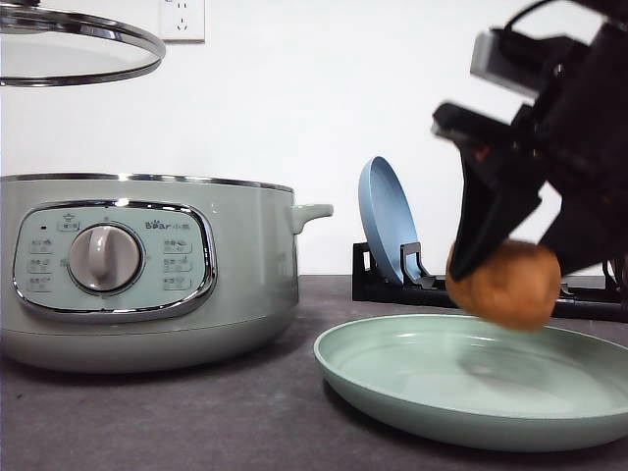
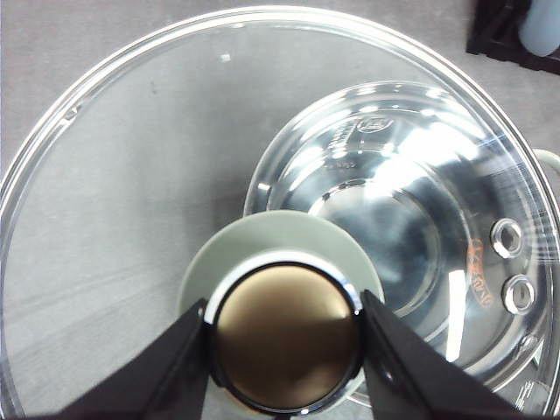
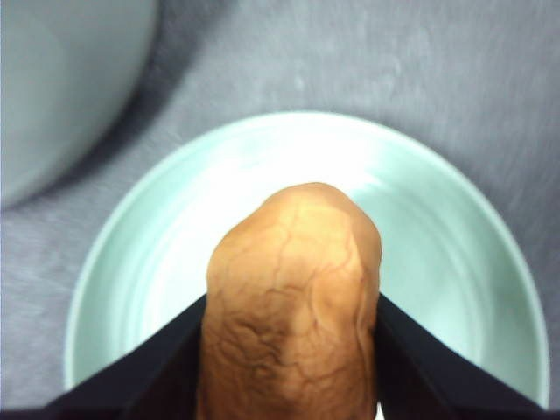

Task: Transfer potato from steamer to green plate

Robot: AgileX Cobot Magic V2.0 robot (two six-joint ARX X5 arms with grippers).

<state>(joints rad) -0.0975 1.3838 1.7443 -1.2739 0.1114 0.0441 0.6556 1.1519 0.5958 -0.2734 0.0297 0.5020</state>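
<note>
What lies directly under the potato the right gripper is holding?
The green plate lies under the potato, which hangs above it in the right gripper without touching. The potato hides the patch of plate straight below it in the wrist view.

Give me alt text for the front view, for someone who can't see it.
The right pincer holds a potato just above a green plate. At left stands the open steamer, its glass lid held aloft; a blue plate sits in a rack behind.
</note>
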